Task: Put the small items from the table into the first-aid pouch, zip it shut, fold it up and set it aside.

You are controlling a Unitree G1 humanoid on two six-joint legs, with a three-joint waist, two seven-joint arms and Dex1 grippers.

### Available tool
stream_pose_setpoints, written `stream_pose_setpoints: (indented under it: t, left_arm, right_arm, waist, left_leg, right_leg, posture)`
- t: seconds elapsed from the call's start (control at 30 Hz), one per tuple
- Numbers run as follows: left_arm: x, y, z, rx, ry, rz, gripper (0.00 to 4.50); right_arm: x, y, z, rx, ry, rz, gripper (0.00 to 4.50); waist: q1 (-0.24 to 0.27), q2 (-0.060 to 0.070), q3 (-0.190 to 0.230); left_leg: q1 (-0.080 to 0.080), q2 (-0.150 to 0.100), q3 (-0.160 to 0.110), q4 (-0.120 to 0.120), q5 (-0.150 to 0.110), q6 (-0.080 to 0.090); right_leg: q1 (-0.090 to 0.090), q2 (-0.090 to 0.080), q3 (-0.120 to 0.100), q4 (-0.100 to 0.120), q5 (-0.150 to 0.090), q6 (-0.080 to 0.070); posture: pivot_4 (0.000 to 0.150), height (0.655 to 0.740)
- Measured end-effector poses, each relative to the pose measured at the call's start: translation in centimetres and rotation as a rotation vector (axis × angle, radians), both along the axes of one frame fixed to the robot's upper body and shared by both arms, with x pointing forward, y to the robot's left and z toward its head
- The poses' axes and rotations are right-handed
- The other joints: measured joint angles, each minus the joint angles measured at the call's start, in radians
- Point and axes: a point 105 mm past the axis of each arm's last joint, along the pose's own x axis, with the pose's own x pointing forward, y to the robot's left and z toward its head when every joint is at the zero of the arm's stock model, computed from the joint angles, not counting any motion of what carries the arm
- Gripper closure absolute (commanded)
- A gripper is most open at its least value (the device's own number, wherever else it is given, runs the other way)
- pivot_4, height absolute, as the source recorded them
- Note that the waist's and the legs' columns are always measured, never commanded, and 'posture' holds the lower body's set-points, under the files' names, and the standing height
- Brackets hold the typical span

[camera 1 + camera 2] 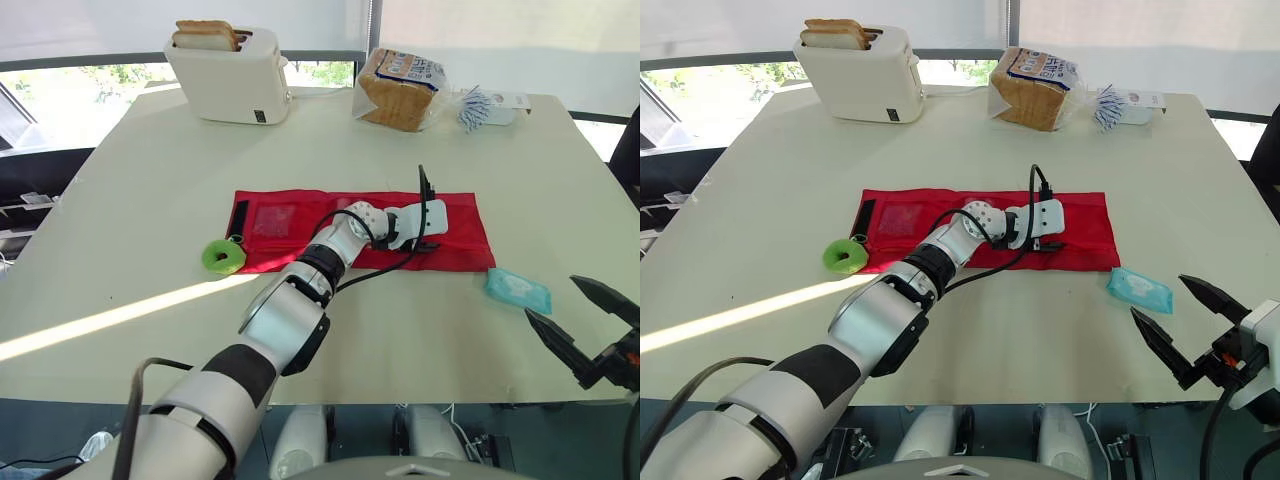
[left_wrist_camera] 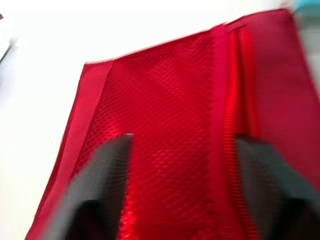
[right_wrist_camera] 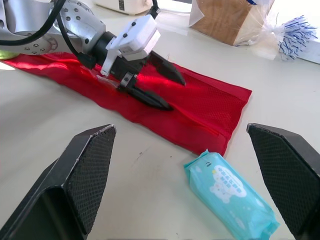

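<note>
The red first-aid pouch (image 1: 300, 225) lies flat and unfolded across the middle of the table. My left gripper (image 1: 424, 210) hovers open over the pouch's right half, its fingers (image 2: 100, 190) spread above the red mesh and the zip line. A teal tissue packet (image 1: 518, 290) lies on the table just off the pouch's right front corner. A green ring (image 1: 224, 257) rests at the pouch's left front corner, touching its edge. My right gripper (image 3: 181, 132) stands open near the table's front right edge, short of the packet (image 3: 230, 195), with nothing between its fingers.
At the back of the table are a white toaster (image 1: 230, 75) with bread slices in it, a bagged loaf (image 1: 400, 90) and a small blue-and-white bag (image 1: 485, 108). The table edge (image 1: 420, 400) runs close in front of my right gripper.
</note>
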Motion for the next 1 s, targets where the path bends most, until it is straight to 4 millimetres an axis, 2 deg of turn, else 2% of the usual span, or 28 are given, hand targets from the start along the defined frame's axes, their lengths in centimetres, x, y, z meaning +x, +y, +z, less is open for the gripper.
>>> stream_pose_setpoints:
  t: [0.07,0.1,0.23,0.47,0.6,0.7,0.77,0.9,1.0]
  left_arm:
    - [0.2,0.8,0.2,-0.016,0.011,0.009,4.20]
    - [0.3,1.2,0.0,-0.016,0.017,0.013,4.44]
    - [0.2,2.6,-1.4,-0.009,0.060,0.031,4.44]
    - [-0.6,3.9,-1.6,-0.090,0.152,0.020,4.44]
    - [-0.9,3.6,-1.5,-0.138,0.210,0.021,4.44]
    - [-1.0,3.0,-1.0,-0.169,0.235,0.025,3.66]
    - [-1.1,2.6,-1.0,-0.171,0.242,0.028,2.73]
    - [-1.2,1.5,-0.7,-0.111,0.183,0.004,1.24]
    - [-1.3,0.9,-0.9,-0.052,0.119,-0.011,1.24]
  right_arm:
    - [0.0,0.0,0.0,-0.001,-0.007,0.001,0.00]
    - [0.0,0.0,0.1,-0.003,-0.008,0.001,0.00]
    - [0.1,0.0,0.0,-0.008,-0.011,0.004,0.00]
    - [0.1,0.0,-0.6,-0.006,0.016,0.014,0.00]
    - [0.3,0.1,-0.8,-0.012,0.017,0.016,0.00]
    - [0.5,0.2,-0.8,-0.012,0.010,0.023,0.00]
    - [0.5,0.2,-0.8,-0.011,0.011,0.023,0.00]
    - [0.5,0.2,-0.9,-0.010,0.013,0.021,0.00]
    - [0.5,0.2,-0.9,-0.009,0.014,0.020,0.00]
  waist:
    - [0.000,0.000,0.000]
    - [0.000,0.000,0.000]
    - [0.000,0.000,0.000]
    - [0.000,0.001,0.000]
    - [0.001,0.001,0.000]
    - [0.002,0.001,0.000]
    - [0.001,0.001,0.000]
    - [0.001,0.001,0.000]
    - [0.001,0.001,0.000]
  left_leg:
    - [0.000,0.000,0.000,0.000,0.000,0.000]
    - [0.000,0.000,0.000,0.000,0.000,0.000]
    - [0.000,0.000,0.000,0.000,0.000,0.000]
    - [0.000,0.000,0.000,0.000,0.000,0.000]
    - [0.000,0.000,0.000,0.000,0.000,0.000]
    - [0.000,0.000,0.000,0.000,0.000,0.000]
    - [0.000,0.000,0.000,0.000,0.000,0.000]
    - [0.000,0.000,0.000,0.000,0.000,0.000]
    - [0.000,0.000,0.000,0.000,0.000,0.000]
  right_leg:
    - [0.000,0.000,0.000,0.000,0.000,0.000]
    - [0.000,0.000,0.000,0.000,0.000,0.000]
    - [0.000,0.000,0.000,0.000,0.000,0.000]
    - [0.000,0.000,0.000,0.000,0.000,0.000]
    - [0.000,0.000,0.000,0.000,0.000,0.000]
    - [0.000,0.000,0.000,0.000,0.000,0.000]
    - [0.000,0.000,0.000,0.000,0.000,0.000]
    - [0.000,0.000,0.000,0.000,0.000,0.000]
    - [0.000,0.000,0.000,0.000,0.000,0.000]
  posture:
    - [0.150,0.7400]
    - [0.150,0.7400]
    - [0.150,0.7400]
    - [0.150,0.7400]
    - [0.150,0.7400]
    - [0.150,0.7400]
    - [0.150,0.7400]
    - [0.150,0.7400]
    - [0.150,0.7400]
